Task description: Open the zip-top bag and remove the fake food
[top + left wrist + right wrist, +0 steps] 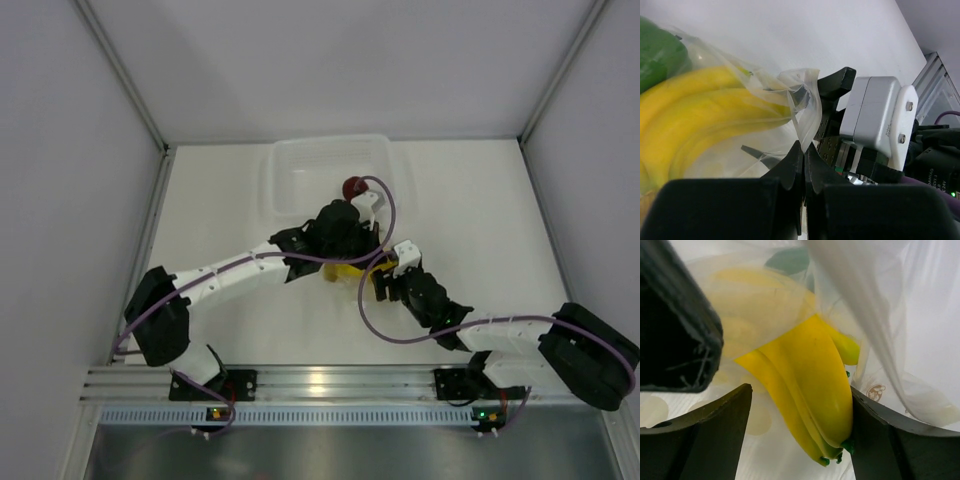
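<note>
**Item 1, zip-top bag** (801, 102): lies at the middle of the bench (470, 220), between the tray (285, 165) at the far edge and my arm bases at the near edge. It is clear and crumpled.

**Item 2, left gripper** (804, 150): jaws pressed together, pinching a fold of bag film near the mouth.

**Item 3, banana bunch** (807, 352): yellow, mostly veiled by film. Its green-tipped end shows bare, so I judge it is poking out of the bag mouth.

**Item 4, right gripper** (801, 399): jaws spread and straddling that bare end. One finger is touching or just beside the fruit; the other stands apart.

**Item 5, green pepper** (657, 52): inside the bag, behind the bananas.

**Item 6, dark red fruit** (352, 187): outside the bag, at the tray's near side. I cannot tell whether it is in the tray or against it.

**Relation for the next move:** the banana's long axis runs roughly into the right jaws, end first, so they would close across its thickness. The right arm is the nearer one for the pull, drawing toward the near right corner. The left jaws would anchor the film against that pull.
</note>
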